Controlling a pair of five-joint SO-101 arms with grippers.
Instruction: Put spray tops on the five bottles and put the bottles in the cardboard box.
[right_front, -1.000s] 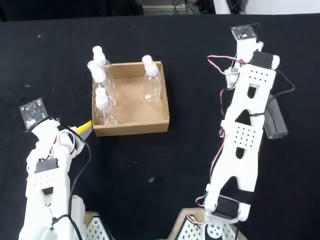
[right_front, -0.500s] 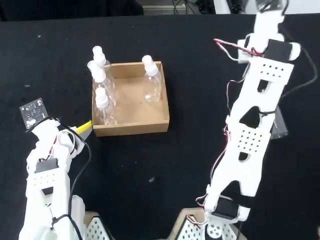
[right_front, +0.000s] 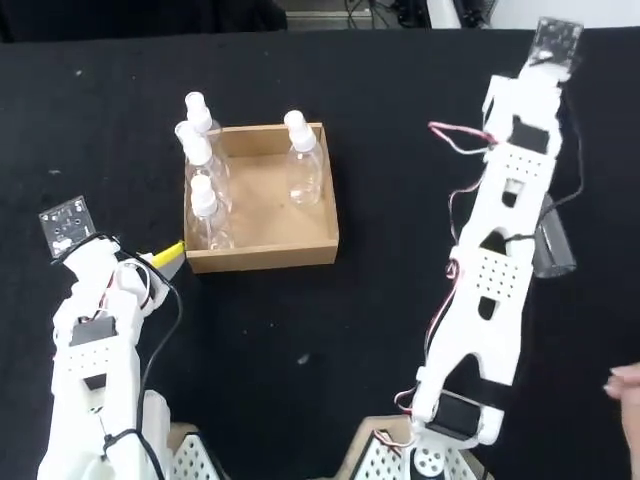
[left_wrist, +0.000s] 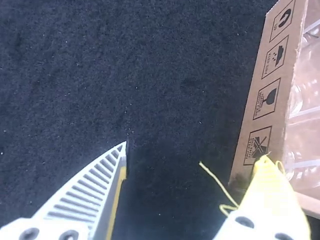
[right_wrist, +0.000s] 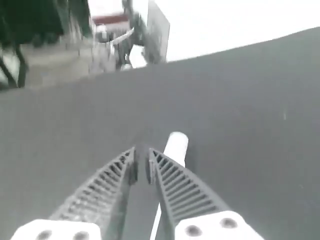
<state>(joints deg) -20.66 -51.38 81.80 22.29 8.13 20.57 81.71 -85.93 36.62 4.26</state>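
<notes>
On the table (right_front: 380, 100) at right, the bottle (right_front: 553, 250) is laid near-to-far under the right arm (right_front: 500, 270), whose nearly shut jaws are farther off.

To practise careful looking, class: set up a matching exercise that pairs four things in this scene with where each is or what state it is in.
1. cardboard box
2. lone bottle
3. left gripper
4. spray top

A. lying on the table under the right arm
B. fingers open, next to the box's corner
C. holds bottles with tops on
D. just beyond the fingers of the right gripper

Pairs: 1-C, 2-A, 3-B, 4-D.
</notes>
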